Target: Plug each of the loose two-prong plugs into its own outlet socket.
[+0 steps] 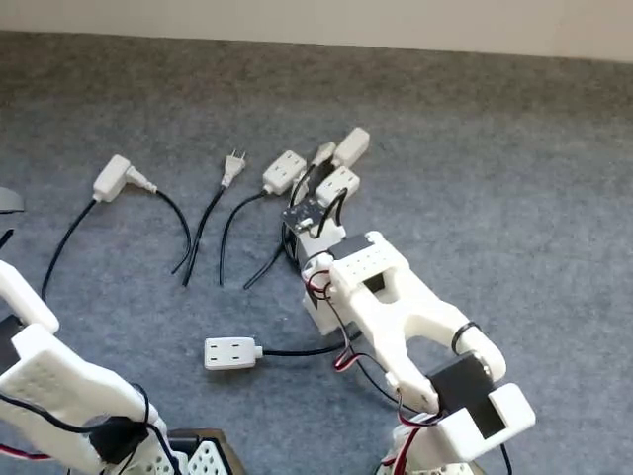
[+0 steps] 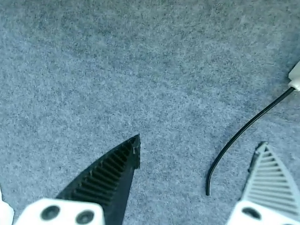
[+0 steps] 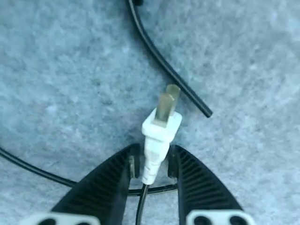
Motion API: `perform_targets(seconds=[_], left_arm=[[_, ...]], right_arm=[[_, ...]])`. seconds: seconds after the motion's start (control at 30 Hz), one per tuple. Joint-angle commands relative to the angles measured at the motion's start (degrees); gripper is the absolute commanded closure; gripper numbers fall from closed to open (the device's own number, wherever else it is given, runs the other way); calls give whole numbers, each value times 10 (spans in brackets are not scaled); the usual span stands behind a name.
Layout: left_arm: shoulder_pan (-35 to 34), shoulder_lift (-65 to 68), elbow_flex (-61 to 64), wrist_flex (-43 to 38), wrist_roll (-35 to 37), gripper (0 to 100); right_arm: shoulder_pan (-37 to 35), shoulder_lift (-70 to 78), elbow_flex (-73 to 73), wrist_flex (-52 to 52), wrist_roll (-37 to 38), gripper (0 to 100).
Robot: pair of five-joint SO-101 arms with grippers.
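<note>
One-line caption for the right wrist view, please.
Right tool straddles a white plastic two-prong plug over grey carpet, a thin black cable ending just beyond the prongs.

Rough carpet (image 1: 514, 178), smooth plast. plug (image 3: 157, 136), metal prongs (image 3: 166, 103)

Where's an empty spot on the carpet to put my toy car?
In the high view, the grey carpet is bare on the whole side right of the white robot arm, and along the far strip beyond the white outlet sockets. It is crowded in the middle, where sockets, white plugs and black cords bunch together.
</note>
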State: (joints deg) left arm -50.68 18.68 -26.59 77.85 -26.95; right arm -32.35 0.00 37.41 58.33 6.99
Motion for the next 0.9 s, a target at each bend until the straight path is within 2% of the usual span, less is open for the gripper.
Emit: perform_targets(seconds=[0.0,0.13,0.33,0.47,0.6,0.73,0.87], left_arm=[[-11,-10,-20,3,-4,639],[-12,-11,-20,3,-4,639],[-9,-7,-19,4,-4,639],[6,-11,-20,40,-4,639],[38,-12,-19,85,-69,635],[69,-14,-21,86,-72,633],[121,-56,11,80,-72,601]], right_arm=[[22,2,-1,-7,5,877],[25,2,-42,38,4,998],[16,0,-131,104,7,991],[-18,-15,-209,144,7,991],[-60,-92,-283,180,25,991],[-82,-189,-284,162,45,991],[-92,-274,-201,78,47,991]])
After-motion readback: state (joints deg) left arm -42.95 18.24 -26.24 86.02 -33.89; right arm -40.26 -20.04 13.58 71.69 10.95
